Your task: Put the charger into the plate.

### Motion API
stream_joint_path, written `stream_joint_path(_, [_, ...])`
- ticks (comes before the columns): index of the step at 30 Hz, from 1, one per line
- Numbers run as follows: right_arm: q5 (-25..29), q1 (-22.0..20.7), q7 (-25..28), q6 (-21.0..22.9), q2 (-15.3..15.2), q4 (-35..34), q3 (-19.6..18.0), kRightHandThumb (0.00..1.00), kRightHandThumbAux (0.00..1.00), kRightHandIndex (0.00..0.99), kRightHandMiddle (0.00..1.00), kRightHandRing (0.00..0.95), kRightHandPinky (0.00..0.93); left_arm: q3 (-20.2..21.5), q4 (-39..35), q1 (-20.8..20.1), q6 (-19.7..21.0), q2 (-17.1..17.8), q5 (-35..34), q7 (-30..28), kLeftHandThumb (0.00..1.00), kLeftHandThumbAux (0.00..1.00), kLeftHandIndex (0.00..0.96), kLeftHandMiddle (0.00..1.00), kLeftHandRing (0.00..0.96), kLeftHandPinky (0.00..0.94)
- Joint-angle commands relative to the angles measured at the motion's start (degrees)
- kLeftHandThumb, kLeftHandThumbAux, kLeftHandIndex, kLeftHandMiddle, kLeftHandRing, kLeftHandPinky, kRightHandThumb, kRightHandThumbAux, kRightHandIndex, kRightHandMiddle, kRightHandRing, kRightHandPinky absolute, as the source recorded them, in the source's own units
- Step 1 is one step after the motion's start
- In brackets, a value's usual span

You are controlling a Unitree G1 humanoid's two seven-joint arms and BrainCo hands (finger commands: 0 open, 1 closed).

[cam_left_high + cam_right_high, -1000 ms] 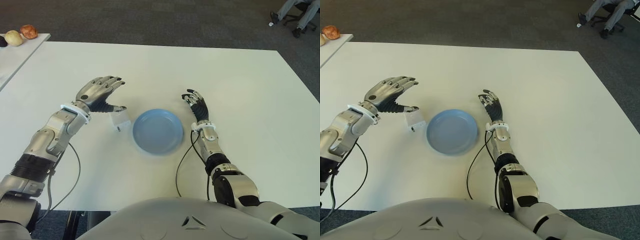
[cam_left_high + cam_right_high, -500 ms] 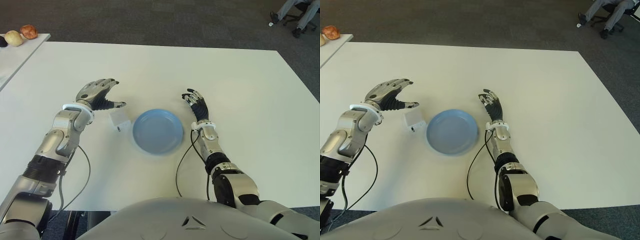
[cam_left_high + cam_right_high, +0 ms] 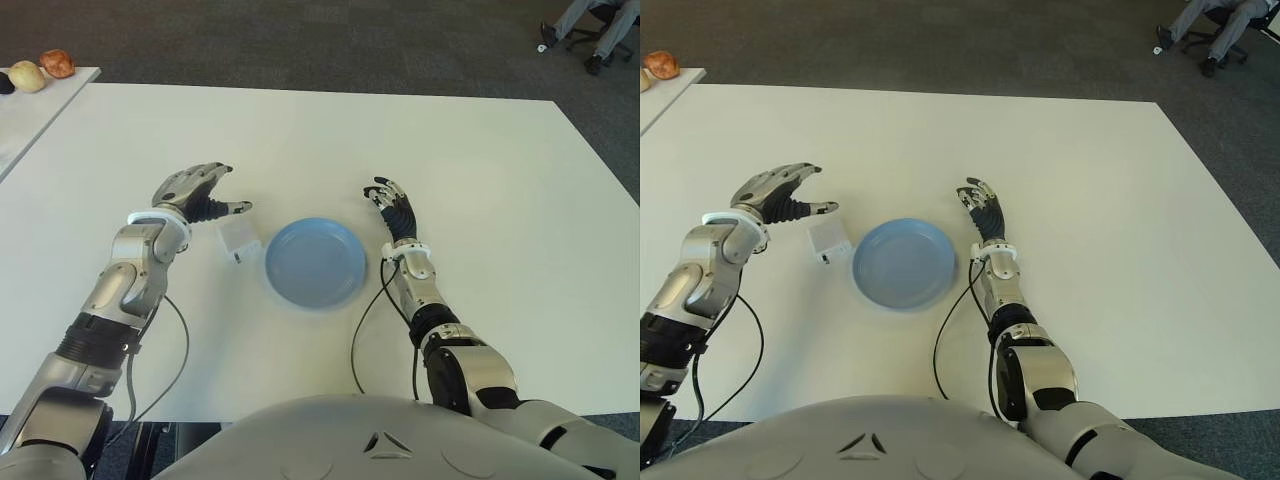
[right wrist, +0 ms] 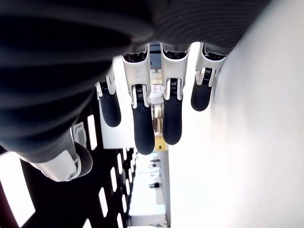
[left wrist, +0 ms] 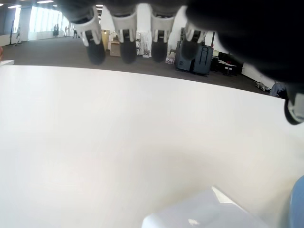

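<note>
Now my left hand [image 3: 190,190] has turned beside the charger [image 3: 238,241], fingers spread, holding nothing, so the grasp is still to come. That small white block lies on the table [image 3: 480,180], just left of the plate [image 3: 316,262]. My right hand [image 3: 394,211] waits open right of the plate.
</note>
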Motion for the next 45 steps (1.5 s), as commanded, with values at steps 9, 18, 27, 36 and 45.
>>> stream_joint_path(9, [-0.06,3.37,-0.65,2.90,0.66,2.61,0.06,0.000,0.603,0.216,0.380,0.297,0.166,-1.20,1.40,4.17,-2.80,1.33,1.48,2.07,0.164,0.238,0.000,0.000,0.000,0.000])
stream_joint_path(18, [-0.28,3.46,-1.15,3.02,0.58,2.46,0.26,0.000,0.608,0.217,0.385,0.300,0.155,-1.31,3.03,6.22,-5.40,1.75,2.36,5.53,0.152,0.261,0.000,0.000,0.000,0.000])
stream_joint_path(27, [-0.29,3.54,-1.30,3.19,0.55,2.27,0.41,0.000,0.605,0.214,0.384,0.298,0.153,-1.58,2.94,7.69,-6.84,2.08,3.23,6.84,0.146,0.266,0.000,0.000,0.000,0.000])
stream_joint_path(36, [-0.20,3.70,-1.21,3.21,0.57,1.98,0.42,0.000,0.605,0.220,0.385,0.301,0.160,-1.60,1.55,10.40,-10.32,2.72,3.37,8.43,0.141,0.254,0.000,0.000,0.000,0.000])
stream_joint_path(45, [-0.09,3.88,-1.07,2.96,0.70,1.72,0.39,0.000,0.604,0.219,0.383,0.299,0.158,-2.25,3.48,10.80,-12.43,2.28,4.30,10.64,0.150,0.248,0.000,0.000,0.000,0.000])
